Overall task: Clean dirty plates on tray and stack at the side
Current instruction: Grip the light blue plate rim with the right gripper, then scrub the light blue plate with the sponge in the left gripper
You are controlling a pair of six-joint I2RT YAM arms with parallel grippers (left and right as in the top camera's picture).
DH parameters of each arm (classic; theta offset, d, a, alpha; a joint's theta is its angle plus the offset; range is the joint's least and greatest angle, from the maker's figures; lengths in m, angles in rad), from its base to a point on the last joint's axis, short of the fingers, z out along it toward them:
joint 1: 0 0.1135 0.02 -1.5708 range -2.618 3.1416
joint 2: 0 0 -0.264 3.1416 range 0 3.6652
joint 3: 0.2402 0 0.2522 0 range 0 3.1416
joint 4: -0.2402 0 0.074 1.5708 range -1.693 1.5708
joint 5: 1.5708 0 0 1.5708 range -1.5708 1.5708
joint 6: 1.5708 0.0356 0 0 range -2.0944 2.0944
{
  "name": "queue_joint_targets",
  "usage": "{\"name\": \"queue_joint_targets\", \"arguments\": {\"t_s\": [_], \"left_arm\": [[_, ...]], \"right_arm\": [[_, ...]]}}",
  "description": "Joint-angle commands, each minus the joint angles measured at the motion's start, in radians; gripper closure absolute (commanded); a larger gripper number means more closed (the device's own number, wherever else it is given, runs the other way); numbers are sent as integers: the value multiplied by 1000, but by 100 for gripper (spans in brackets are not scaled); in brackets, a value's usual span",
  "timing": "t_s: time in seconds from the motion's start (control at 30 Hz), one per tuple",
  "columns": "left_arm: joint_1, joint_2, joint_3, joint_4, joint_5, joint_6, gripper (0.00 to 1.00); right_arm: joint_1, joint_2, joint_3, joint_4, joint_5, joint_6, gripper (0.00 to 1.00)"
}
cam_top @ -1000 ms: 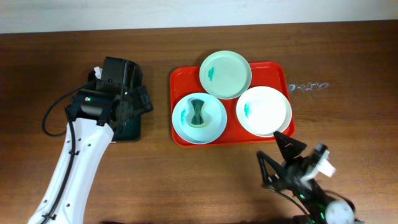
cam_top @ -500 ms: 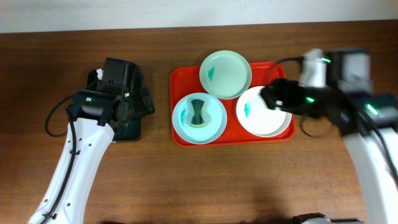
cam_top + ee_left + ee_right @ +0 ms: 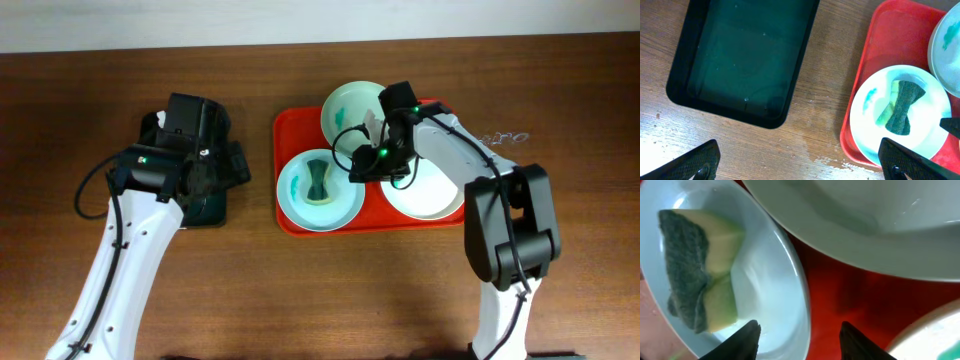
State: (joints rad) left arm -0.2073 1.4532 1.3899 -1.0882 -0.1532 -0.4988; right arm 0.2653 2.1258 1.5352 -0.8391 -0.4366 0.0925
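Observation:
Three plates sit on the red tray. The left plate has a teal smear and holds a green-and-yellow sponge. The back plate and the right plate also carry teal smears. My right gripper is open, low over the right rim of the left plate, with one finger over the plate and one over the tray. The sponge lies left of it. My left gripper is open above bare wood, between the black tray and the red tray.
A small black rectangular tray lies left of the red tray, under my left arm. Scuffed white marks show on the wood right of the red tray.
My right arm swung in from the near right, across the right plate, and now reaches over the tray's middle to the left plate's rim. The left arm has not moved.

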Motion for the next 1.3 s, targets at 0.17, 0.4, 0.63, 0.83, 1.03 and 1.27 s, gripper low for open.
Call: {"name": "queue_joint_targets", "arguments": {"t_s": [0.17,0.4,0.63,0.83,1.03,1.27], "left_arm": [[-13,137,-2,85,325,159,34],[-129,337,-2,194,405,183,38],[-217,489,-2,377,421,145,56],[-249,576,-2,526,418,145,62],[-248,596,-2,508,268,145,83],[-249,596,-2,500,323,144,61]], "right_arm": [[1,25,1,10,29,-19,76],[1,51,1,6,27,-18,81],[3,60,1,-17,21,-18,96],[3,60,1,-25,22,-18,96],[3,60,1,-28,26,-18,96],[3,60,1,-20,26,-18,96]]}}
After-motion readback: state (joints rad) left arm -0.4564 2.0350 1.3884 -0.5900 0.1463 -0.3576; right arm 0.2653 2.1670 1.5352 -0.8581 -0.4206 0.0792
